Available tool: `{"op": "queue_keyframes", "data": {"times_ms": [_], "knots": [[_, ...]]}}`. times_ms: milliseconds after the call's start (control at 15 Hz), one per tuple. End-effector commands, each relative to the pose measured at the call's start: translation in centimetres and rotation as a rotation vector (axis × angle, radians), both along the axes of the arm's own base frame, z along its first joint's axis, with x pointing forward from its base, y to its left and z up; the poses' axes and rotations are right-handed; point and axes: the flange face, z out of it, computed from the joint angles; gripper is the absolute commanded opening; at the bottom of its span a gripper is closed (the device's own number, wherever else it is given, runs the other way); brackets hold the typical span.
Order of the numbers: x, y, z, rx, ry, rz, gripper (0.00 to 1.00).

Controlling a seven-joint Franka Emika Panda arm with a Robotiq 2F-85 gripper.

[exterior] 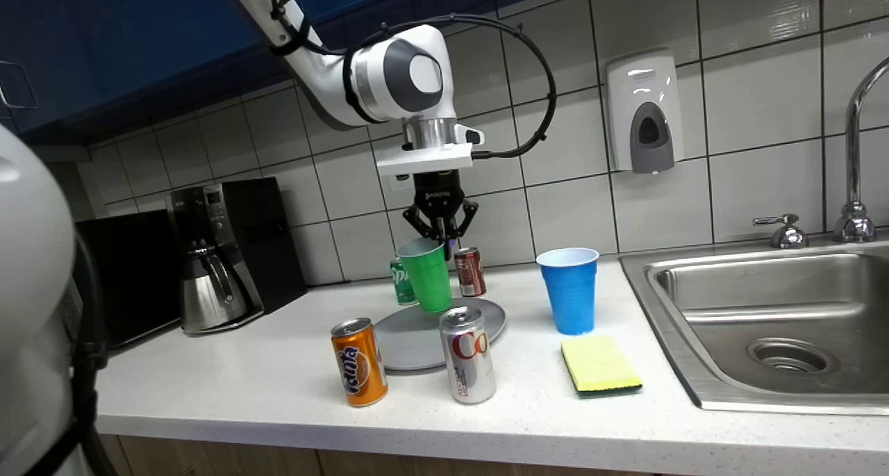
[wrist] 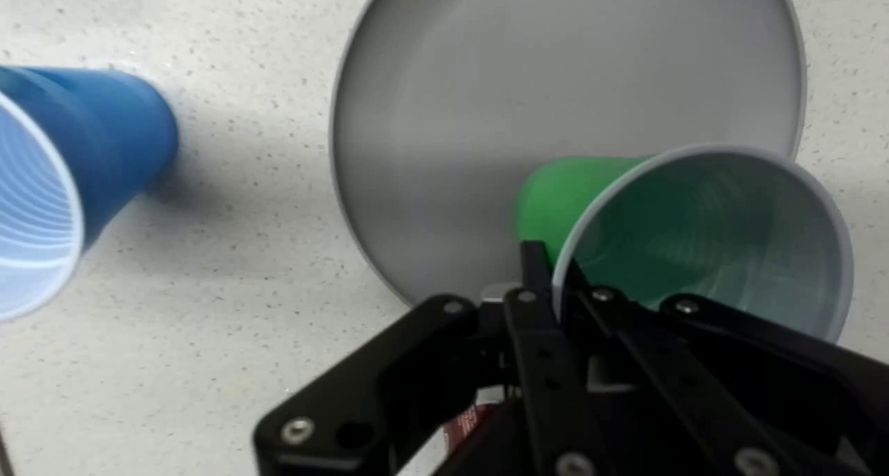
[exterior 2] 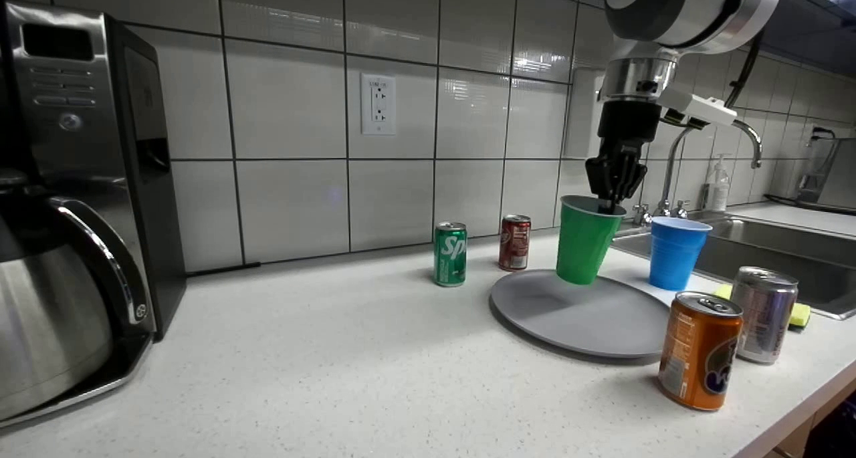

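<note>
My gripper points down and is shut on the rim wall of a green cup, one finger inside and one outside. The gripper shows in both exterior views (exterior: pixel 446 245) (exterior 2: pixel 607 206) and in the wrist view (wrist: pixel 554 271). The green cup (exterior: pixel 428 281) (exterior 2: pixel 580 247) (wrist: pixel 573 184) is slightly tilted, mouth up, over the wall-side part of a grey plate (exterior: pixel 410 340) (exterior 2: pixel 568 317) (wrist: pixel 451 108). I cannot tell whether its base touches the plate. The cup's inside looks empty. A blue cup (exterior: pixel 571 295) (exterior 2: pixel 674 254) (wrist: pixel 114 115) stands upright beside the plate.
An orange can (exterior: pixel 358 365) and a silver can (exterior: pixel 467 361) stand near the counter's front edge. A green can (exterior 2: pixel 450 254) and a dark red can (exterior 2: pixel 514 243) stand near the wall. A yellow sponge (exterior: pixel 601 365), sink (exterior: pixel 667 365) and coffee maker (exterior: pixel 215 281) flank them.
</note>
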Motion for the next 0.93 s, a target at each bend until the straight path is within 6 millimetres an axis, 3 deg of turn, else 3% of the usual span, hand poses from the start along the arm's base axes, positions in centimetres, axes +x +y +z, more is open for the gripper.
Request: {"op": "queue_keyframes", "data": {"times_ms": [0,333,867], "knots": [[-0.2,-2.9,1.0,0.002,-0.032,-0.034,0.01],[0.9,-6.1,1.3,-0.01,-0.048,-0.089,0.01],[4.6,-8.7,1.3,-0.022,-0.064,-0.144,0.01]]}}
